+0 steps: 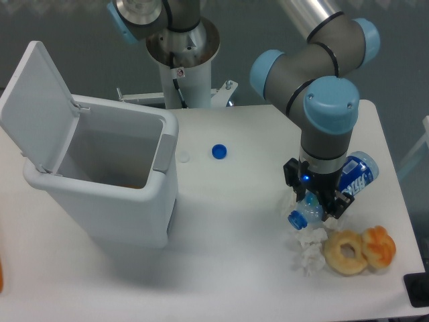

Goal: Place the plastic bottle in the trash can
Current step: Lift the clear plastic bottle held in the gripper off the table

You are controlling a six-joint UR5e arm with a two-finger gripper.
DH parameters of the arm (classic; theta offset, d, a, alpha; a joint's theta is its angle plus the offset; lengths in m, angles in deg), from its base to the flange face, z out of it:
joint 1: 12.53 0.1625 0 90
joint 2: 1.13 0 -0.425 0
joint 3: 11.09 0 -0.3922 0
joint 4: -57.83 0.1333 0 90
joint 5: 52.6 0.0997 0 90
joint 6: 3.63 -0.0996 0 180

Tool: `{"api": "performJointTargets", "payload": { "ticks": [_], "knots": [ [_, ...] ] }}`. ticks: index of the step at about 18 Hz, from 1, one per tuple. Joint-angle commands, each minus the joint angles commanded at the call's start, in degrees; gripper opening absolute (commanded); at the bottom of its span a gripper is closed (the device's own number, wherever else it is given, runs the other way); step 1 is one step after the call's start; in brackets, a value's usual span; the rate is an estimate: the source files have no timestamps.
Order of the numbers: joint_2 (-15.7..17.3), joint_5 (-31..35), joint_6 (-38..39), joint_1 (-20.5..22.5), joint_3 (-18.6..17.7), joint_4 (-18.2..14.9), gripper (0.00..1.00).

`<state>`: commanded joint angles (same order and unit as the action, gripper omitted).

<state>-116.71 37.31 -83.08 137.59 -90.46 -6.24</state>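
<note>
- End effector [316,200]: black, two-fingered, pointing straight down at the right side of the bench [241,268]. Its fingers straddle the neck end of the plastic bottle [355,176], one on each side. Cannot tell whether they press the plastic or just bracket it.
- Plastic bottle: between the gripper's fingers, angled, neck end toward the camera and left, base up and right. Clear blue-tinted body, blue label with white lettering, blue ring at the neck. Middle of the bottle hidden behind the wrist.
- Arm: grey tubular links with pale blue joint caps, coming down from the upper right; wrist directly over the bottle.
- Crumpled white paper [310,249]: well below the bottle neck, rough and creased, not touching it.
- Ring doughnut [346,253]: tan, glazed-looking, just right of the paper. An orange-brown pastry piece [379,245] sits against its right side.
- Blue cap [218,151]: small, round, alone on the bench between bottle and bin, well apart from both.
- Small white disc [183,157]: left of the blue cap, near the bin's right wall, faint against the bench.
- Trash can [107,201]: large white rectangular plastic bin at the left of the bench, well apart from the bottle. Hinged lid flipped up and back on the left side. Mouth open; inside grey and smooth, nothing visible in it.
- Bench: white, matte, flat.
- Arm pedestal [184,74]: white column behind the bin at top centre.
</note>
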Motion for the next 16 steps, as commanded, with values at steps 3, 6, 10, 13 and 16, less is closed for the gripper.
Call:
{"api": "performJointTargets", "payload": {
  "ticks": [3,6,10,13,16],
  "knots": [
    [0.44,-0.27,0.09,0.26,-0.09,-0.09,0.31],
    [2.01,-1.05,2.53,0.26,-0.09,-0.44,0.29],
    [5.61,-7.89,4.91,0.53,0.17,-0.44,0.25],
    [8.69,-12.91,11.32,0.35,0.09,-0.35,0.25],
    [9.58,-18.71,15.45,-0.17,-0.09,-0.09,0.25]
  ]
}}
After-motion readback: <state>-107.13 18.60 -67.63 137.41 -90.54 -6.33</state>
